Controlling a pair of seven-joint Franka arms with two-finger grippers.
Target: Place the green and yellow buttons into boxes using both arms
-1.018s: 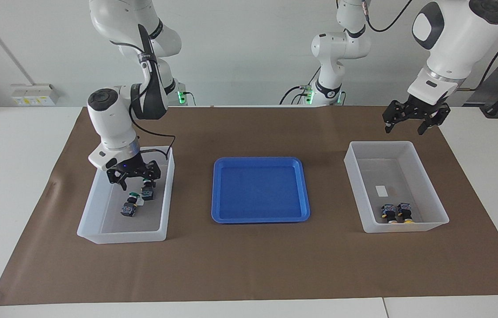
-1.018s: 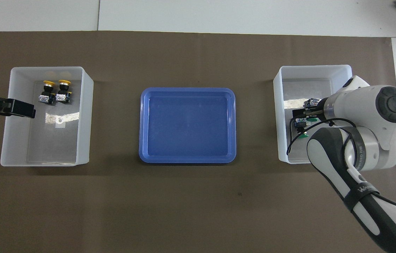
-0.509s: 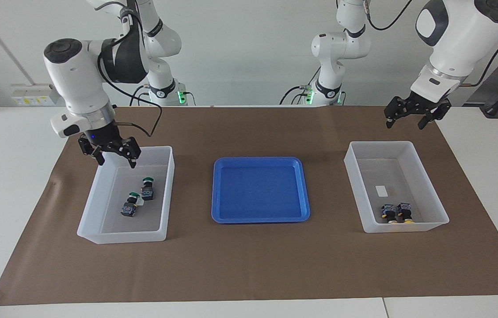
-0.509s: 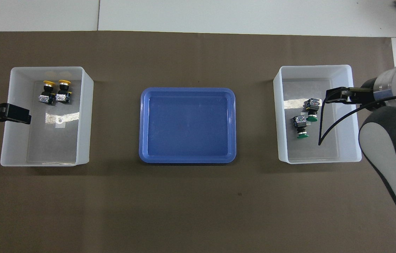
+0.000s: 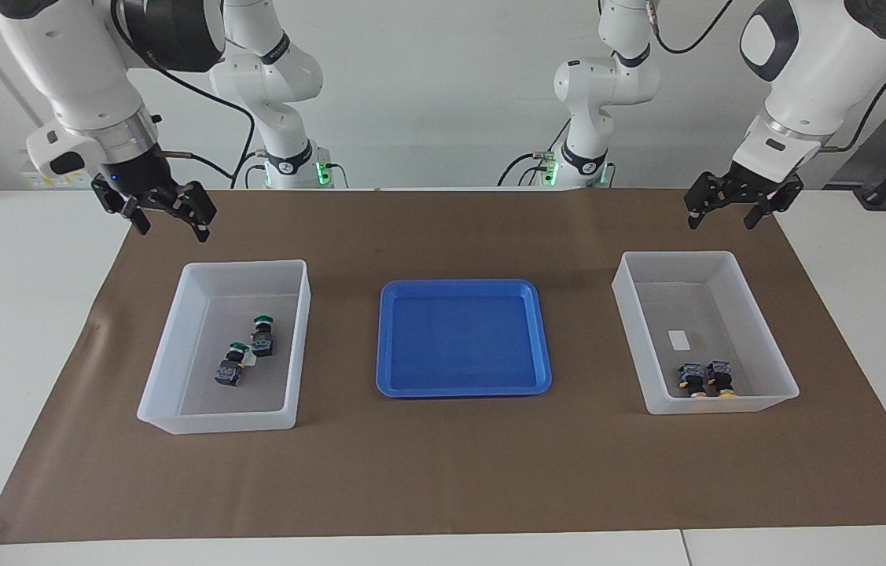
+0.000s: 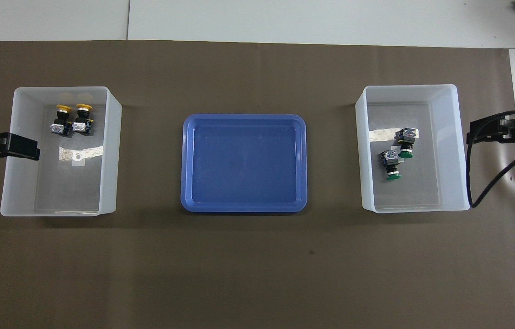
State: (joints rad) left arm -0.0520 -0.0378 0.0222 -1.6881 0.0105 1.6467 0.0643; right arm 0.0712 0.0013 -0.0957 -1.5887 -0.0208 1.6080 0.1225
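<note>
Two green buttons (image 5: 262, 336) (image 5: 230, 366) lie in the clear box (image 5: 246, 265) at the right arm's end; the overhead view shows them too (image 6: 407, 141) (image 6: 390, 163). Two yellow buttons (image 5: 692, 380) (image 5: 722, 379) lie side by side in the clear box (image 5: 678, 255) at the left arm's end, at its end farthest from the robots (image 6: 61, 121) (image 6: 82, 119). My right gripper (image 5: 167, 216) is open, empty and raised over the green buttons' box. My left gripper (image 5: 733, 211) is open, empty and raised over the yellow buttons' box.
A blue tray (image 5: 462, 338) with nothing in it sits on the brown mat between the two boxes. A small white label (image 5: 680, 339) lies on the floor of the yellow buttons' box. A black cable (image 6: 485, 183) hangs from the right arm beside its box.
My right gripper has risen out of the green buttons' box, leaving both green buttons inside, and has moved up and toward the mat's corner. My left gripper has barely moved.
</note>
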